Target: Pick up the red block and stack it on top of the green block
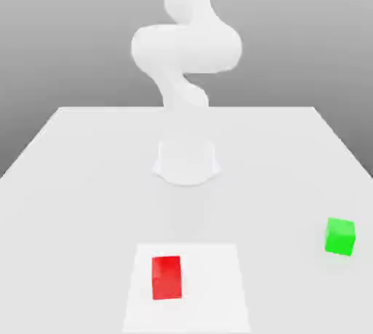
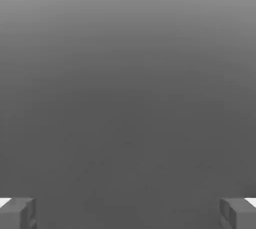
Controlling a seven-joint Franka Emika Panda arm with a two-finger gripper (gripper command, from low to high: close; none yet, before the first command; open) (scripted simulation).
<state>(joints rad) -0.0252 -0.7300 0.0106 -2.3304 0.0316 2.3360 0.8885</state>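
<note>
On the white table we see the red block well apart from the green block; our gripper gapes wide, holding nothing.

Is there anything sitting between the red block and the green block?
No. In the exterior view, just bare white table lies between the red block and the green block.

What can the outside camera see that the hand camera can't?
The exterior view has the red block lying on a paler square patch, the green block off toward the exterior view's right, the white table and the robot's arm. The hand view has the tool, its two grey fingertips wide apart with nothing between them, against plain grey. The two views have nothing I can match between them.
</note>
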